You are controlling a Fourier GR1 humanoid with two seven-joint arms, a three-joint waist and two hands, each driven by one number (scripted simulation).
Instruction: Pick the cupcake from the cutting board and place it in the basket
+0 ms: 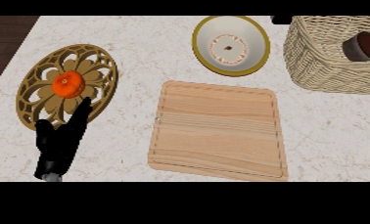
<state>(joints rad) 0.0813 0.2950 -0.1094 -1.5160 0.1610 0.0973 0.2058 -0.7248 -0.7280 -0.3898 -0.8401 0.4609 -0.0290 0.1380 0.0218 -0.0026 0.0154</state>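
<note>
Left hand [61, 140] rested low at the left, fingers straight and relaxed, holding nothing.

Its fingertips pointed up toward the carved trivet [43, 78] bearing an orange fruit [69, 83]. Bare counter [130, 135] separated it from the cutting board [217, 130], nothing on top. Beyond sat a yellow-rimmed bowl [231, 44]; far right, cut by the frame's edge, the wicker basket [321, 59] held a dark brown thing, seemingly the cupcake [359, 46].

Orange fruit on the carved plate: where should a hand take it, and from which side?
Probably around its round sides, coming down from above. The orange fruit sits alone at the middle of the flat carved plate, so its sides are free. The left hand, open at the plate's near edge, is closest.
</note>
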